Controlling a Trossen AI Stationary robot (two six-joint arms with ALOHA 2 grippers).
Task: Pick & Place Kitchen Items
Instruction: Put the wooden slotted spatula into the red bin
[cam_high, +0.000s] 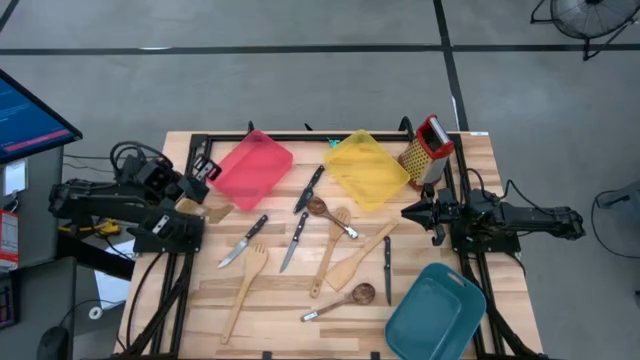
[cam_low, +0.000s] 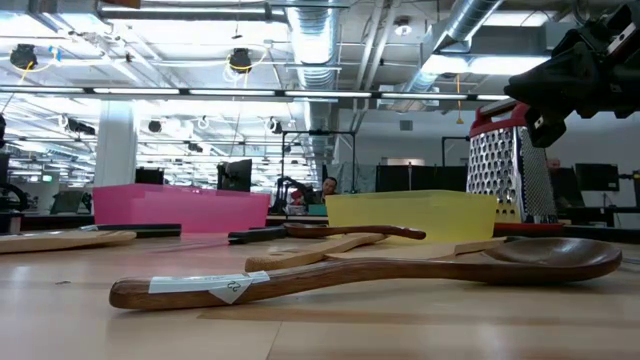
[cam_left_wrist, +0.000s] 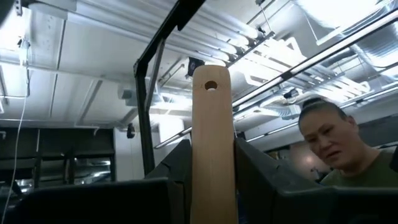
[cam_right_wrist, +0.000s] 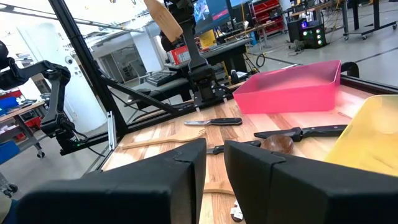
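My left gripper (cam_high: 197, 192) is at the table's left edge, raised and tipped upward, shut on a pale wooden spatula (cam_left_wrist: 211, 124). The spatula's broad end shows in the right wrist view (cam_right_wrist: 165, 18). My right gripper (cam_high: 410, 212) hovers at the table's right side beside the yellow tray, its fingers (cam_right_wrist: 214, 162) a narrow gap apart and empty. Wooden turners (cam_high: 245, 290), (cam_high: 360, 258), dark-bowled spoons (cam_high: 330, 212), (cam_high: 345, 300) and black-handled knives (cam_high: 243, 242), (cam_high: 295, 240) lie flat on the table's middle. My left gripper pinches the spatula's handle (cam_left_wrist: 211, 180) between its two fingers, below the handle's free end with the hole (cam_left_wrist: 210, 85). The free end sticks up past the fingers. The spatula is lifted clear of the table.
A red tray (cam_high: 250, 168) and a yellow tray (cam_high: 367, 168) stand at the back, and a teal tray (cam_high: 435, 312) at the near right corner. A steel grater with a red top (cam_high: 428, 150) stands at the back right. A person (cam_left_wrist: 339, 146) is beyond the table.
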